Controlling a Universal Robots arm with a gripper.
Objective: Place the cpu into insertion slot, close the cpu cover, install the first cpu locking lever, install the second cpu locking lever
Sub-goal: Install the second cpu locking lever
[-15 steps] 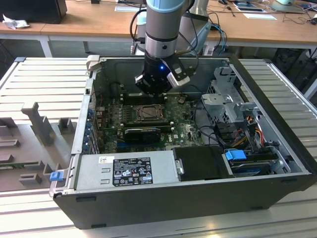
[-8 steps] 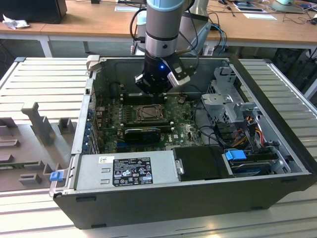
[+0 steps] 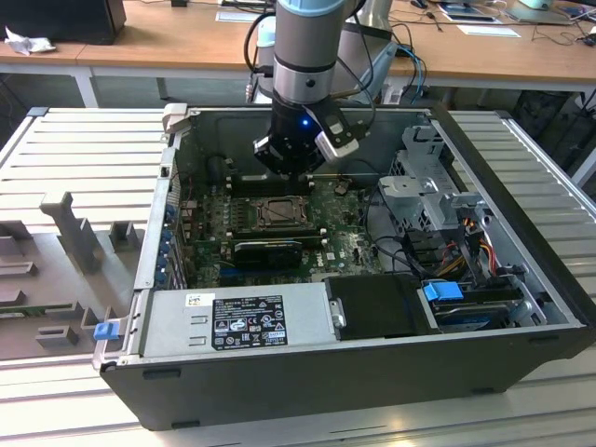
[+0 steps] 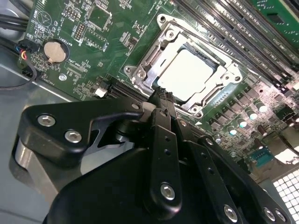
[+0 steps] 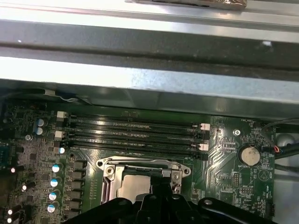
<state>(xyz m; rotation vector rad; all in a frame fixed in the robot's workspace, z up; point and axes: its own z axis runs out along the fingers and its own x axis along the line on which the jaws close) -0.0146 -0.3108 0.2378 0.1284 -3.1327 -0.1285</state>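
The gripper (image 4: 161, 95), jaws pressed together and holding nothing, hovered at the edge of the insertion slot (image 4: 140, 74), where the cpu (image 4: 189, 74) lay seated under the cpu cover (image 4: 219, 91), a thin, springy, light frame best pushed by its rim.

Exterior view: high and well back, angled down into the open computer case (image 3: 521, 279). Both wrist views: close above the green circuit board (image 4: 79, 51) inside that case, looking past the black gripper (image 4: 161, 95) from opposite sides. Shared: the socket (image 5: 140, 179) with its metal rim.
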